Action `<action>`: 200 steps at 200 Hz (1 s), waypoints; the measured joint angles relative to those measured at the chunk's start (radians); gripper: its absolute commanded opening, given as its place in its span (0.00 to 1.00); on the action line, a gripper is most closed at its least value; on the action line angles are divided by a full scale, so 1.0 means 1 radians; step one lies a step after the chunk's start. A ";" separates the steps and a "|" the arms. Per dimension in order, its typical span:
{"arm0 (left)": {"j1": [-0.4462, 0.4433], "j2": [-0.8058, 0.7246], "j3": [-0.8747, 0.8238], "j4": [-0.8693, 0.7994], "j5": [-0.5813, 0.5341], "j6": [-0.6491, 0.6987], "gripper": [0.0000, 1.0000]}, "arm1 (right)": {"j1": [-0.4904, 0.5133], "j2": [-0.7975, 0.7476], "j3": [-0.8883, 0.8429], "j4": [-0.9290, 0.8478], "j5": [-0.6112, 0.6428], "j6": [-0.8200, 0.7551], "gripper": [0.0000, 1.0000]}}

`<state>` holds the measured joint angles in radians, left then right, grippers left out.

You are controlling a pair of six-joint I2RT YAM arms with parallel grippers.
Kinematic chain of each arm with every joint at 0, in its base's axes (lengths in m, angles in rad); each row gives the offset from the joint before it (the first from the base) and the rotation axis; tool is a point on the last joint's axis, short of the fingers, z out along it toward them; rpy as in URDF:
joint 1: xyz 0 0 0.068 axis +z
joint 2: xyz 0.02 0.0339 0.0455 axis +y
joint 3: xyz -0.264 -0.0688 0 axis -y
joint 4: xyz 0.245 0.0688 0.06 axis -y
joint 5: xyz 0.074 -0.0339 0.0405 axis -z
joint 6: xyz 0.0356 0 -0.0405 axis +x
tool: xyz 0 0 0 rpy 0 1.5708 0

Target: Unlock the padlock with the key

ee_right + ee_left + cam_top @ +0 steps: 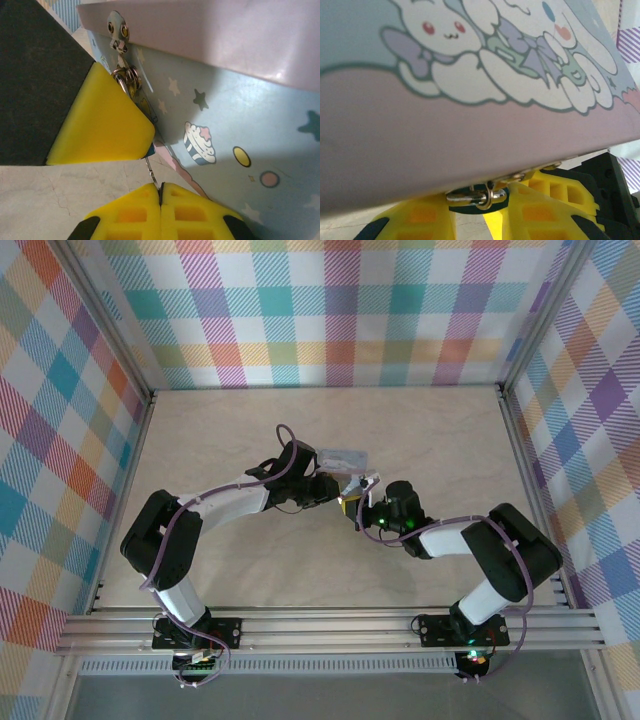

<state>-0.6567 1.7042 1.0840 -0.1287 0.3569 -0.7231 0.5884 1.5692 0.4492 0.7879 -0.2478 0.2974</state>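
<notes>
Padlock (485, 197) pinched in left claw (480, 212), right claw (161, 189) facing it, clamping key (151, 171)

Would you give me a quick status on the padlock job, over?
Left gripper gripping padlock at tin's hasp. Right gripper shut on key, tip hidden behind left finger. Tin crowds both.

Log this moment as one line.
left gripper: shut on padlock at edge of tin | right gripper: shut on key, tip hidden near padlock
</notes>
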 measured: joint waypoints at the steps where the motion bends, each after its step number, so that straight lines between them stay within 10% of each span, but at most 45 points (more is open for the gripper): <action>1: 0.000 0.000 0.000 0.000 0.001 0.000 0.04 | 0.000 0.000 0.000 -0.002 0.000 0.000 0.00; 200: 0.019 0.076 -0.021 0.076 0.040 -0.021 0.04 | 0.003 0.141 0.000 0.137 0.009 0.117 0.00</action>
<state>-0.6373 1.7805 1.0634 -0.0532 0.3973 -0.7437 0.5919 1.7100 0.4492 0.9253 -0.2386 0.4145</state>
